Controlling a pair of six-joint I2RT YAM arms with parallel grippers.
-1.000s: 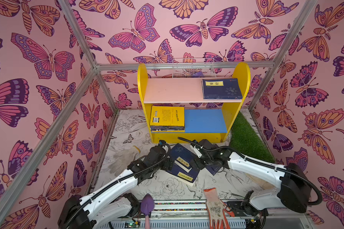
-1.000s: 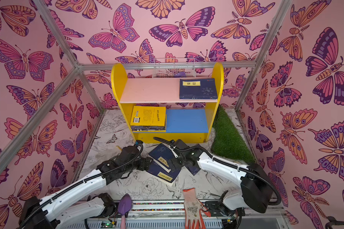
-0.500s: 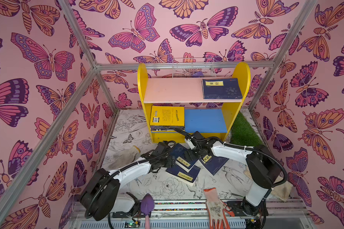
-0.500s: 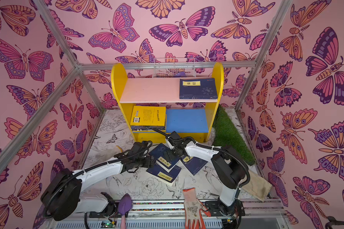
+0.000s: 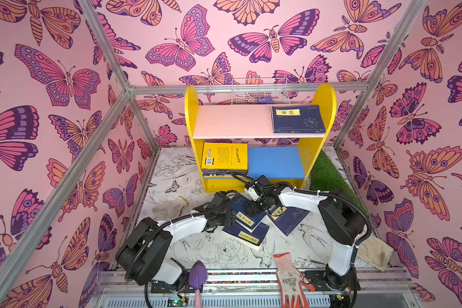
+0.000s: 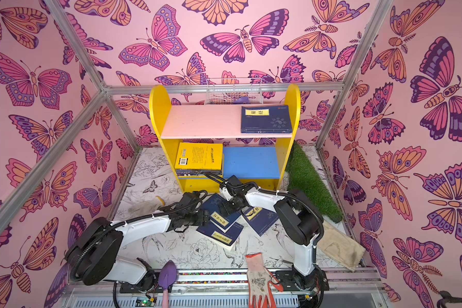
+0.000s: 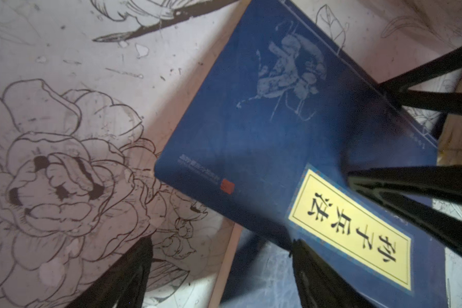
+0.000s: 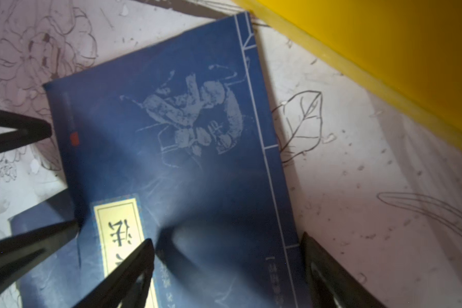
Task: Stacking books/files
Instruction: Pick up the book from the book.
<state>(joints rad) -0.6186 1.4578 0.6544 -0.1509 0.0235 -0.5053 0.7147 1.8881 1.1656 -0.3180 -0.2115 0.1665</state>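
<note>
Three navy books with yellow labels lie overlapping on the floor mat before the yellow shelf [image 5: 316, 149]: a top book [image 5: 241, 210] [image 6: 217, 206], a lower book [image 5: 247, 236] and a right book [image 5: 291, 218]. My left gripper [image 5: 228, 214] [image 7: 224, 280] stands open at the top book's [image 7: 278, 128] left edge, one finger over the cover, one over the mat. My right gripper [image 5: 254, 209] [image 8: 224, 280] stands open astride the same book's [image 8: 171, 146] spine side. Another navy book [image 5: 298, 120] lies on the pink upper shelf. A yellow-topped stack [image 5: 224, 158] lies on the blue lower shelf.
A beige cloth glove [image 5: 168, 209] lies left of the books and a white-and-orange glove [image 5: 291, 277] at the front edge beside a purple trowel [image 5: 198, 277]. Green turf [image 5: 328, 176] runs along the right, a beige cloth [image 5: 374, 250] lies by the right arm's base, and a wire basket [image 5: 259, 92] hangs behind the shelf.
Both arms have folded back and down, and the two grippers have drawn closer together over the top navy book. The right jaws have narrowed a little.
</note>
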